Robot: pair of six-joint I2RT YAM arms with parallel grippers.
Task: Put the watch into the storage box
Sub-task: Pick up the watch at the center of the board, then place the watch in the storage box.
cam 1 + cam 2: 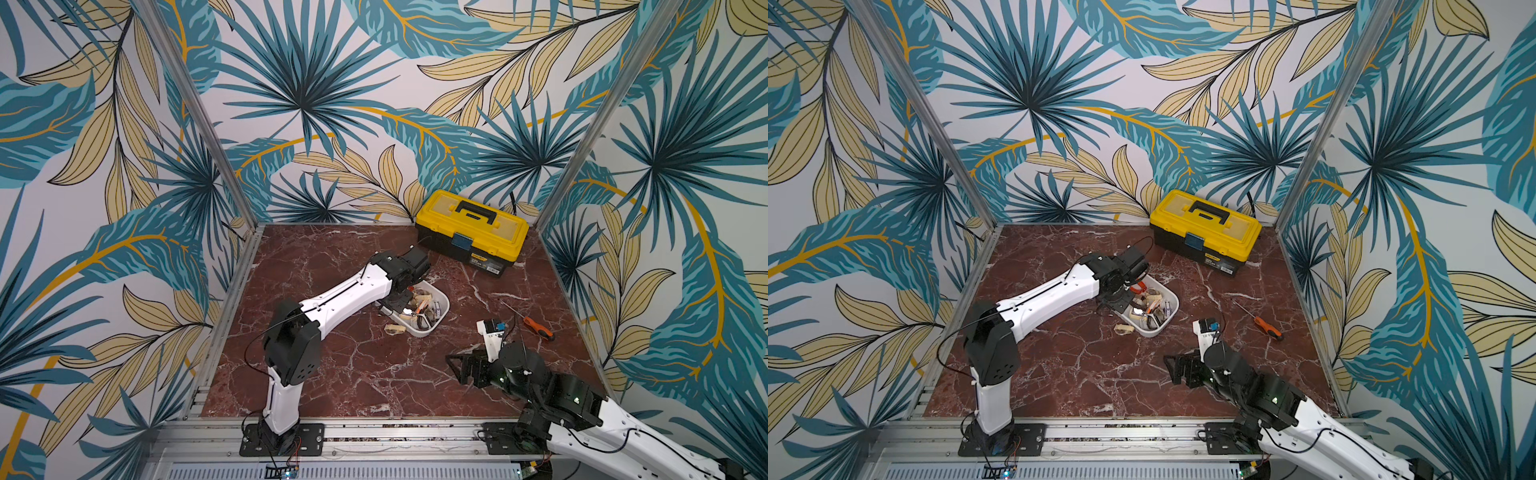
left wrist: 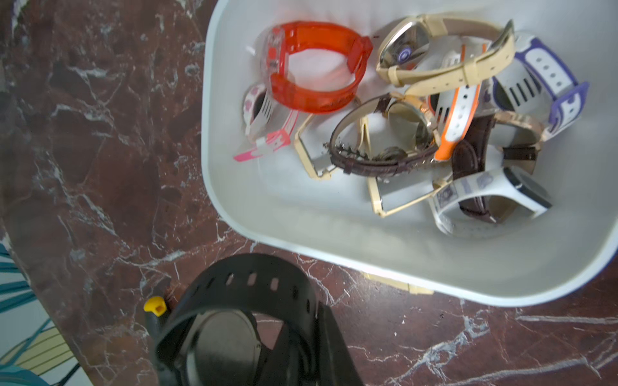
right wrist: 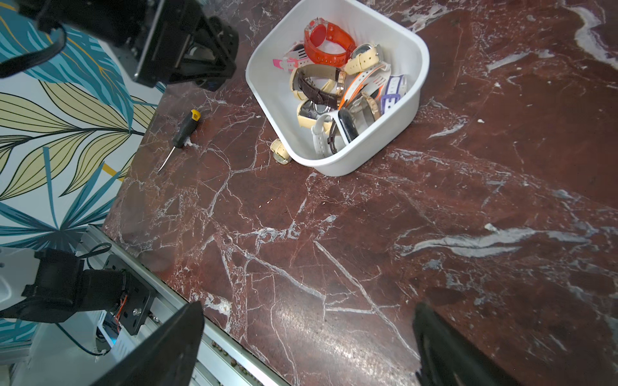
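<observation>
A black watch (image 2: 234, 294) with a perforated strap and steel case back hangs over the marble, just outside the storage box. My left gripper (image 2: 311, 351) is shut on its strap; in both top views this gripper (image 1: 399, 301) hovers at the box's left rim. The storage box (image 2: 301, 214) is a shallow white tub (image 1: 434, 330) (image 3: 334, 167) holding several watches, among them a clear red one (image 2: 317, 70). A beige watch (image 3: 280, 152) lies on the table against the tub's outside wall. My right gripper (image 3: 307, 314) stands wide open over bare marble near the front rail (image 1: 457, 365).
A yellow-and-black toolbox (image 1: 471, 230) stands at the back right. An orange-handled screwdriver (image 1: 536, 326) lies to the right. A black-and-yellow screwdriver (image 3: 187, 128) lies by the left wall. Patterned walls close three sides.
</observation>
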